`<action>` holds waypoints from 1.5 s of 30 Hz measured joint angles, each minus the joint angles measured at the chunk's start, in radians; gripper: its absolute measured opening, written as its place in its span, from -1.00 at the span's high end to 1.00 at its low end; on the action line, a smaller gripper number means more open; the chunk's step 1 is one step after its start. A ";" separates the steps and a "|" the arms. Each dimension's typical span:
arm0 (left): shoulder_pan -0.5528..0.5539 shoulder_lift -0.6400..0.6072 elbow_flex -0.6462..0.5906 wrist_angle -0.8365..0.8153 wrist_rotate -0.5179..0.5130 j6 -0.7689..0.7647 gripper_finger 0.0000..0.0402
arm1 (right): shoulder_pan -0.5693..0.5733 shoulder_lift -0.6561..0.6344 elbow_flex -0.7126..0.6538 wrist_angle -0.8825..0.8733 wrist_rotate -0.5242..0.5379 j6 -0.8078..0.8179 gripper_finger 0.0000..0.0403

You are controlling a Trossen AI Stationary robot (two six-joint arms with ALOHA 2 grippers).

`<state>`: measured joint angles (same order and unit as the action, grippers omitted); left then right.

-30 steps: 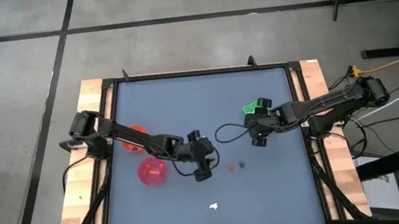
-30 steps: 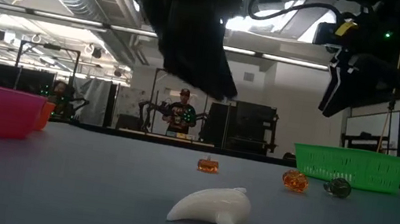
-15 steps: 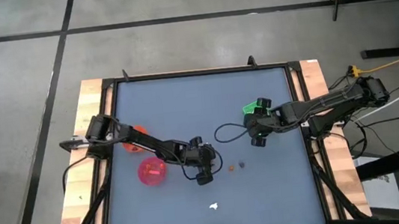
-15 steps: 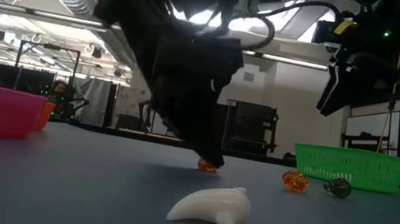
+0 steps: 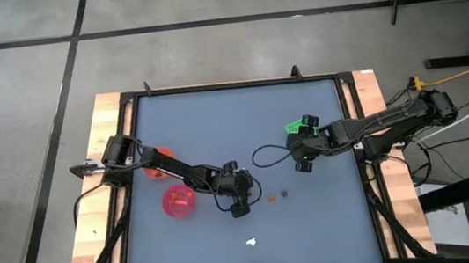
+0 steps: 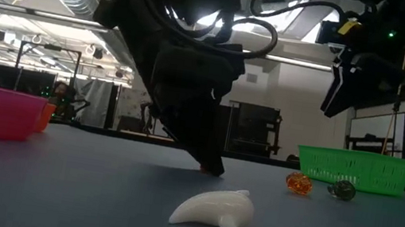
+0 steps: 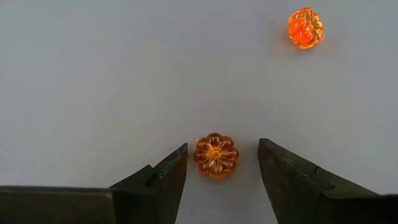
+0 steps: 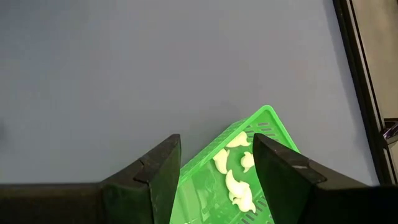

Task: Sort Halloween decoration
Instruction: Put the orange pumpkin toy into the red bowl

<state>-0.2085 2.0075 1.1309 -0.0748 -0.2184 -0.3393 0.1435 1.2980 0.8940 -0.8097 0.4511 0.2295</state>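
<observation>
Lowered since earlier, left gripper (image 7: 219, 163) straddles the flat orange translucent pumpkin bead (image 7: 215, 155), fingers apart; closing off-centre could flick it away. Right gripper (image 8: 216, 158), fingers apart, hovers over the green mesh basket (image 8: 268, 130).

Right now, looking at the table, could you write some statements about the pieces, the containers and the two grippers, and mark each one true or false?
1. The left gripper stands open around an orange flower-shaped piece. True.
2. The green tray holds orange pieces. False: it holds white pieces.
3. The right gripper is clamped on a white piece. False: it hangs open over the green tray with nothing between its fingers.
4. A white piece lies alone on the table, nearer the low camera than the other pieces. True.
5. A second orange piece and a dark roundish piece lie side by side on the table. True.
6. The pink bowl lies beside the green tray. False: it is on the left arm's side.
</observation>
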 joint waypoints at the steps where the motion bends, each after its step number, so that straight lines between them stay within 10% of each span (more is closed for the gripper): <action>1: 0.000 0.000 0.000 -0.001 0.000 0.000 0.10 | 0.000 0.000 0.000 0.000 0.000 0.000 0.01; 45: 0.001 0.002 -0.001 0.004 0.000 0.002 0.56 | 0.000 0.000 0.000 0.000 0.000 0.000 0.01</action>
<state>-0.2077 2.0090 1.1301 -0.0704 -0.2188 -0.3374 0.1434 1.2980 0.8940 -0.8100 0.4508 0.2296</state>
